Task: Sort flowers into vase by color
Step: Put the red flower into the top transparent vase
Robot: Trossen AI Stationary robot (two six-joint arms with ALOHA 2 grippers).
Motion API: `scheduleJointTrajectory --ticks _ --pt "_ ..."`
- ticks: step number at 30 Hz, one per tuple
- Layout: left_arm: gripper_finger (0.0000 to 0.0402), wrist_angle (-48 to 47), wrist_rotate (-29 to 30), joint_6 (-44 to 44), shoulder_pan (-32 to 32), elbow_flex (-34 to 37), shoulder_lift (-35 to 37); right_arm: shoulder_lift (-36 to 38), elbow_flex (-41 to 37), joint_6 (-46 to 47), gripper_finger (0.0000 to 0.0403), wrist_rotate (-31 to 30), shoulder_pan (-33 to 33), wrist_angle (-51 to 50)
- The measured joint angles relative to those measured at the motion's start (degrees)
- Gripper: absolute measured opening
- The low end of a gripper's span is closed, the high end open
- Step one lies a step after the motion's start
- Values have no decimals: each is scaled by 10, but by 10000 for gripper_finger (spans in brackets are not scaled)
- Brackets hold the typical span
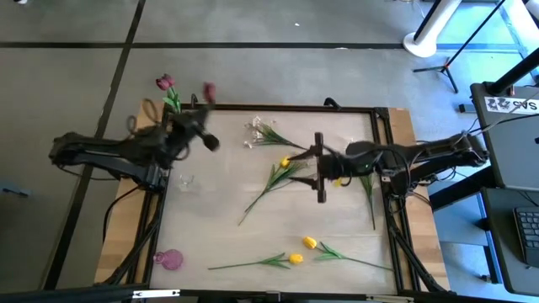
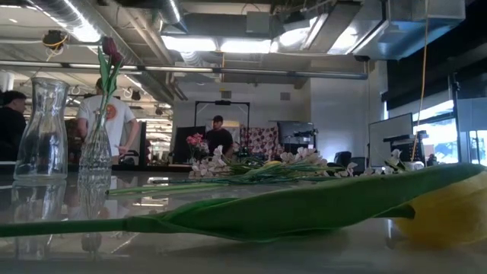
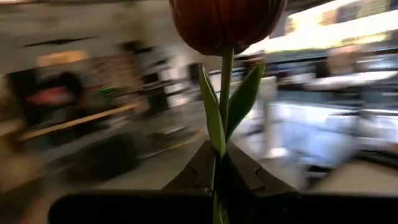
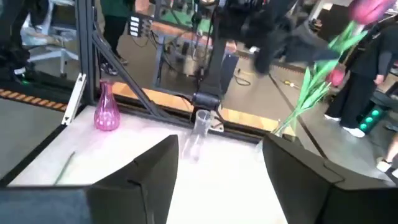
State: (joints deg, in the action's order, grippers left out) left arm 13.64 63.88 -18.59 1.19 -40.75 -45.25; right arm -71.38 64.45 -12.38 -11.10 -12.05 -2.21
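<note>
My left gripper (image 1: 200, 130) hovers over the table's far left, shut on a dark red tulip (image 1: 209, 89) whose head (image 3: 224, 25) fills the left wrist view. Another red tulip (image 2: 111, 49) stands with its stalk in a narrow clear vase (image 2: 97, 148) at the far left edge. My right gripper (image 1: 320, 168) is open above the table's middle right, with nothing between its fingers (image 4: 221, 149). A yellow tulip (image 1: 286, 162) lies just left of it, and a white spray (image 1: 257, 130) farther back. Two more yellow tulips (image 1: 301, 251) lie near the front. My left gripper pinches the red tulip's thin green stalk (image 3: 219, 165) between its two fingers, just below the leaves. The stalk runs on past the fingertips, and the head and leaves are beyond them. The flower is lifted clear of the table.
A pink vase (image 1: 168, 259) stands at the near left corner and a small clear glass (image 1: 185, 179) left of centre. A larger clear carafe (image 2: 42, 129) is beside the narrow vase. A loose green stem (image 1: 369, 198) lies under my right arm. People stand in the room beyond.
</note>
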Motion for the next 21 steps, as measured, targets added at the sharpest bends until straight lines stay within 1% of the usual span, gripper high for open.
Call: scheduleJointTrajectory --ticks 1,3,6,9,13,17,21 --pt "7 -10 41 -2 -6 0 16 -3 0 0 230 -10 -6 4" --pt "7 -16 93 -1 -20 0 43 -7 0 0 228 -24 -16 10" --pt "7 -11 136 2 -42 0 64 -10 0 0 228 -34 -20 14" --pt "7 -12 176 33 -80 0 67 -10 0 0 228 -36 -18 15" --pt "6 -12 175 85 -137 0 66 -10 0 -3 227 -52 -18 14" --pt "6 3 141 137 -193 0 66 -10 0 -1 227 -51 -18 -3" --pt "6 11 134 168 -242 0 66 -10 0 1 227 -51 -18 -15"
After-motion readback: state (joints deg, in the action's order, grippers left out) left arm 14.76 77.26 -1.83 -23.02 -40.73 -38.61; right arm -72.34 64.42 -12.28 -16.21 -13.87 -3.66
